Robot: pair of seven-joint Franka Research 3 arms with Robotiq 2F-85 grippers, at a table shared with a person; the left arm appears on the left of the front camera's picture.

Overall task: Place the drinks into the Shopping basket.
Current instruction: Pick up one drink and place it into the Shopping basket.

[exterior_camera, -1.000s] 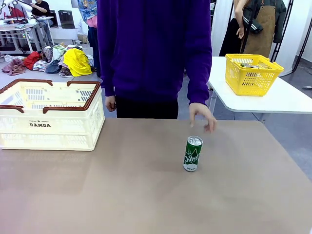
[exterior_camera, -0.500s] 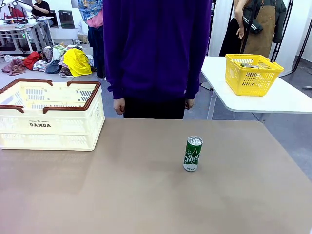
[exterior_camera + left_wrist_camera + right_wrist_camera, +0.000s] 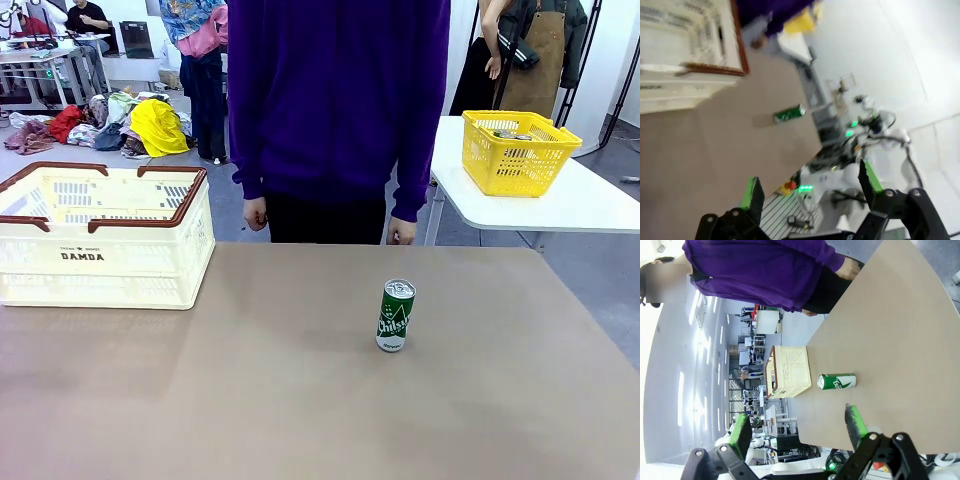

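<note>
person's hand pulled back, one can left to fetch

since a second ago the person's hand (image 3: 402, 233), which then hung just above the can, has dropped back to their side. they now stand upright at the far edge of the surface (image 3: 250, 400), both arms down. the can has not shifted.

at the left, the shopping basket (image 3: 100, 275) sits on the surface near its far edge, open side up. from the front its near wall hides the floor, so whether any drink already lies inside cannot be told.

right of the middle, well apart from the basket, a single green drink can (image 3: 396, 315) stands upright on the surface with nothing touching it. it is the one drink in sight on this surface.

farther right, on a separate white side table, is a smaller yellow basket (image 3: 515, 160). something small lies in it, too small to make out.

the left jaws, seen from their own wrist camera, are spread wide and empty, with the can and the basket far ahead of them. the right jaws are likewise spread wide with nothing between them, looking across the surface at the can from a distance.

judged from this, the step for this can has not begun. the reach, the grasp, the carry across to the basket and the release are all left to do.
</note>
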